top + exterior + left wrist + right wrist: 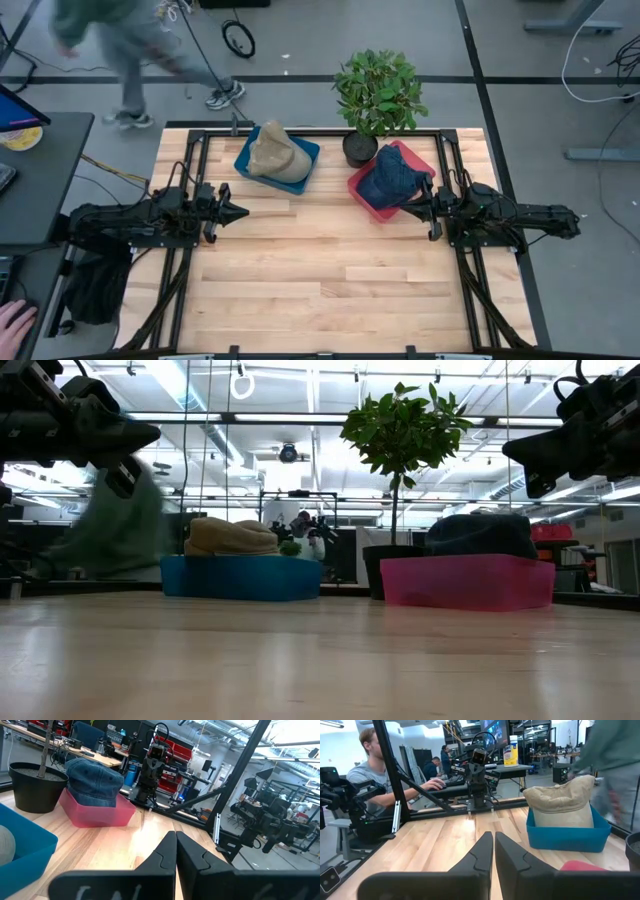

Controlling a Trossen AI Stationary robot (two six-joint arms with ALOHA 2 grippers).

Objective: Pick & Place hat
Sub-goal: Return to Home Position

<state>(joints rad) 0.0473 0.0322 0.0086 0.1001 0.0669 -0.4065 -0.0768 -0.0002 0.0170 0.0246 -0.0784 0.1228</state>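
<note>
Left hand (238,212) and right hand (410,208) hover above the bench (320,285), fingers pressed together, empty — brown caps (277,153) fill the blue bin (243,161).

1. I see a person (115,40) who is all blurry, with the head cut off by the edge.
2. The blue bin (240,578) wall hides the bottom of the brown caps (232,537).
3. I cannot count them.

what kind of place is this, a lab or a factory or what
Most likely a robotics lab or workshop: a left arm and a right arm are mounted at a wooden table, benches crowded with gear stand behind, and a coiled cable lies on the floor.
</note>
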